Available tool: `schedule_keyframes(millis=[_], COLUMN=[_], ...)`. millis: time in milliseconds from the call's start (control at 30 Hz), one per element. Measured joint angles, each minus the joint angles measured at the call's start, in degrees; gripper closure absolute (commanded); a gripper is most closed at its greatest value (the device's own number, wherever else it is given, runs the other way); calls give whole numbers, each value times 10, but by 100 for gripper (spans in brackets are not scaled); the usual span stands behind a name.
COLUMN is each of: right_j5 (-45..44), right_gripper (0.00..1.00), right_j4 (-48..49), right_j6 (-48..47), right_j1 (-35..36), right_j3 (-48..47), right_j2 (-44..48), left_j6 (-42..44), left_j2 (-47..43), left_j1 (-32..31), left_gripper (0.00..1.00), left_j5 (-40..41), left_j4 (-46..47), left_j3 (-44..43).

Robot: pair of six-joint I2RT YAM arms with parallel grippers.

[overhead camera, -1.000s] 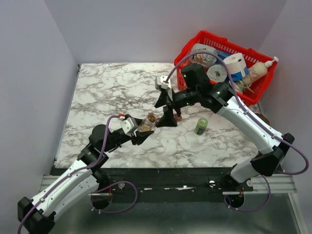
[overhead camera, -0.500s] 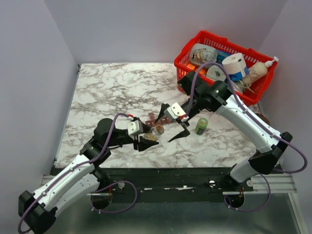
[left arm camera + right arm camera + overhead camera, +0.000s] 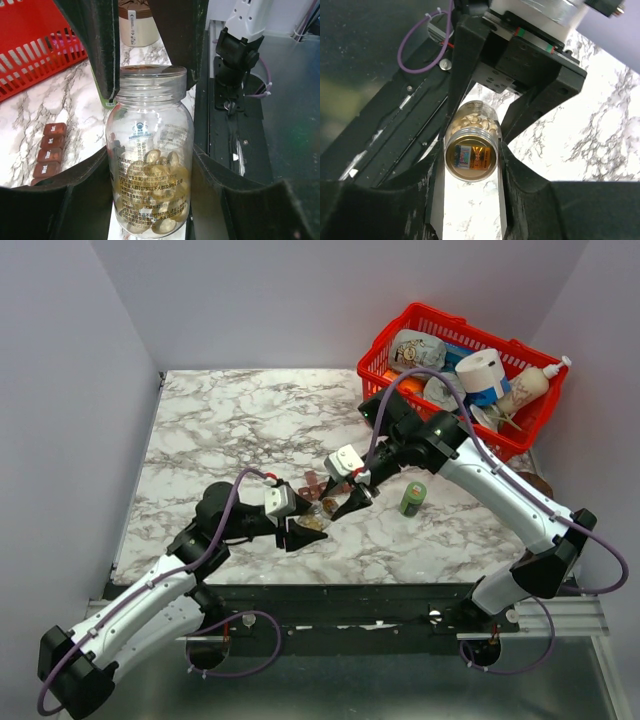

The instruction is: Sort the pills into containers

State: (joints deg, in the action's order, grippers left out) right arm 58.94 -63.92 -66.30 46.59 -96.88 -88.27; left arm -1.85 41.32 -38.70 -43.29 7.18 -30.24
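Your left gripper (image 3: pixel 300 532) pinches the clear bottle (image 3: pixel 150 150), with the pills (image 3: pixel 155 195) all inside it. Hold it firm and steady. Your right gripper (image 3: pixel 471 150) is pressed onto what looks like its cap (image 3: pixel 471 159), so twist slowly, 1 small turn. The containers (image 3: pixel 50 150) lie just behind, on the table (image 3: pixel 200 440).

bottle (image 3: pixel 471 159): clear, cap end toward camera, pills (image 3: pixel 470 120) inside
right gripper (image 3: pixel 472 149): clamped on bottle's cap end
left gripper (image 3: pixel 479 114): holds bottle's far end
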Motion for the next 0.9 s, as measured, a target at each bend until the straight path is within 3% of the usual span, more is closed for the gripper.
schedule_keyframes(millis=[67, 233, 500, 600, 633, 700, 733, 800, 900], right_j5=[-6, -32, -178, -216, -222, -226, -223, -202, -156], right_gripper=[73, 75, 74, 64, 51, 34, 18, 1, 0], right_j4=[15, 99, 280, 321, 328, 335, 334, 320, 294], right_j6=[26, 138, 520, 623, 644, 671, 678, 684, 654], right_j1=[0, 2, -3, -10, -13, -17, -19, -21, -35], right_j3=[3, 45, 87, 103, 104, 103, 100, 87, 45], right_j2=[1, 19, 23, 20, 16, 8, 5, -1, -6], left_j6=[0, 0, 10, 25, 28, 32, 33, 36, 39], left_j2=[-5, -34, -22, 3, 9, 16, 16, 13, -5], left_j1=[0, -3, -23, -28, -28, -28, -27, -27, -24], left_gripper=[100, 100, 100, 100, 100, 100, 100, 100, 100], left_j5=[17, 69, 246, 296, 303, 312, 313, 309, 288], left_j4=[3, 31, 98, 119, 121, 126, 129, 144, 148], left_j3=[3, 36, 65, 65, 65, 67, 69, 70, 70])
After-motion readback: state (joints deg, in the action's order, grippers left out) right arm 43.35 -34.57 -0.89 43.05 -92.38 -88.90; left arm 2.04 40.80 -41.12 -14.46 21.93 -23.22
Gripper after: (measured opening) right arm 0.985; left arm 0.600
